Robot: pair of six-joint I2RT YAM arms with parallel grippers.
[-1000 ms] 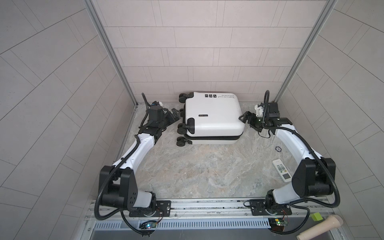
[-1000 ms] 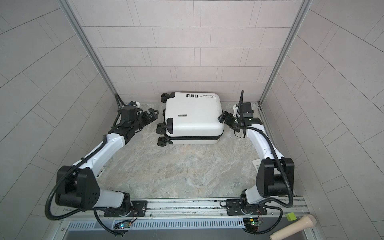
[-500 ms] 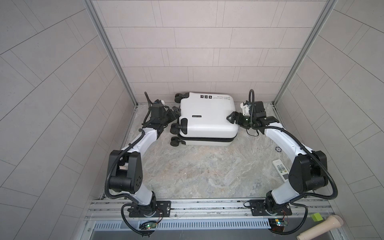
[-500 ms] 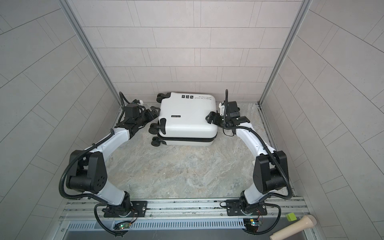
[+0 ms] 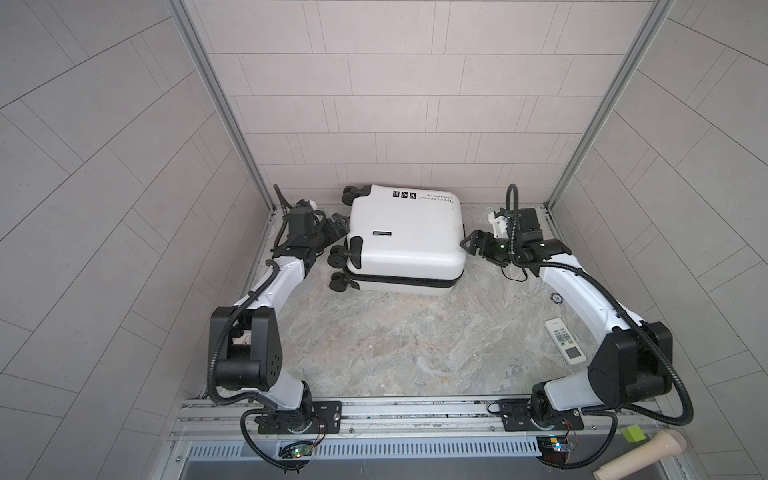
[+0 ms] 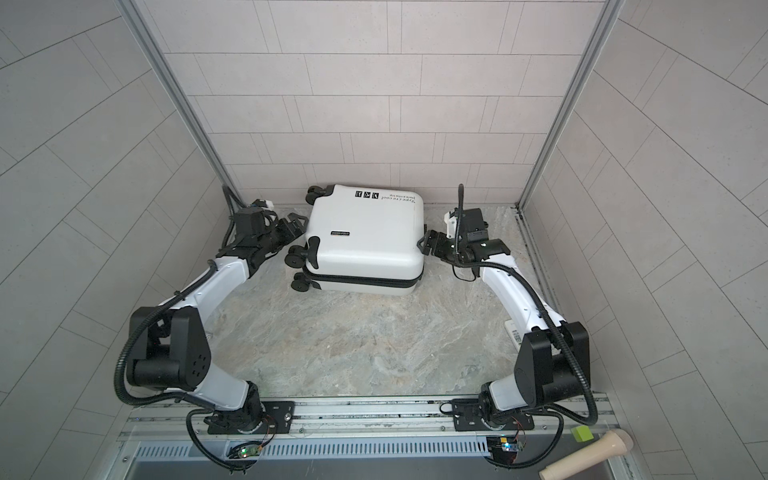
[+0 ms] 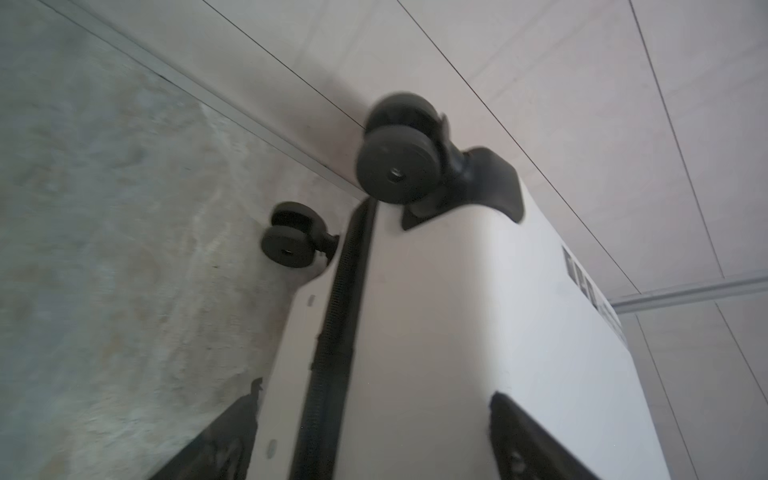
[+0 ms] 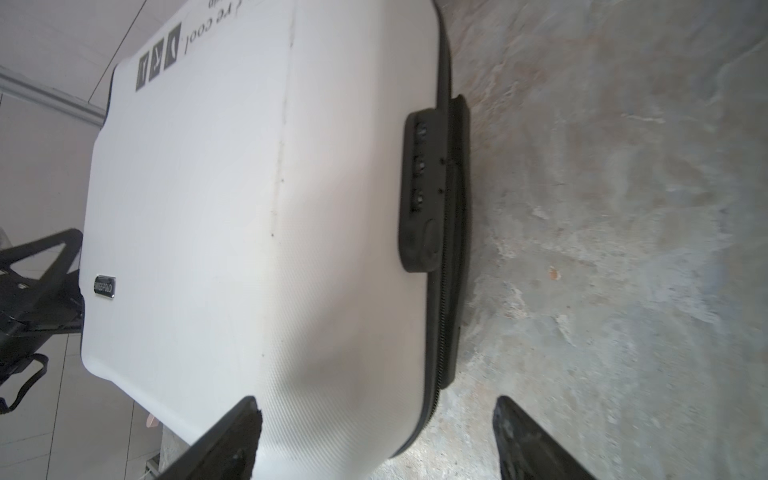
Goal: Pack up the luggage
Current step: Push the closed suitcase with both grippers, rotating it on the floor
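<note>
The luggage (image 5: pixel 407 237) (image 6: pixel 365 237), a white hard-shell suitcase, lies flat and zipped shut near the back wall, its black wheels (image 5: pixel 337 259) pointing left. My left gripper (image 5: pixel 334 224) (image 6: pixel 293 224) is at the wheel end. In the left wrist view its open jaws (image 7: pixel 374 415) straddle the black zipper band (image 7: pixel 332 332) of the luggage (image 7: pixel 457 332). My right gripper (image 5: pixel 471 245) (image 6: pixel 428 245) is at the opposite end. In the right wrist view it (image 8: pixel 374 415) stands open around a lower corner of the luggage (image 8: pixel 249 208), below the black lock (image 8: pixel 424 187).
A white remote control (image 5: pixel 564 340) and a small dark disc (image 5: pixel 556 298) lie on the marble table (image 5: pixel 395 340) under the right arm. The tiled back wall (image 5: pixel 395 137) is just behind the luggage. A wooden handle (image 5: pixel 636 457) and a green block (image 5: pixel 632 434) sit beyond the front rail.
The luggage has slid left and turned slightly, its right end toward the front. My right gripper followed it leftward, while my left gripper stayed at the wheel end.
</note>
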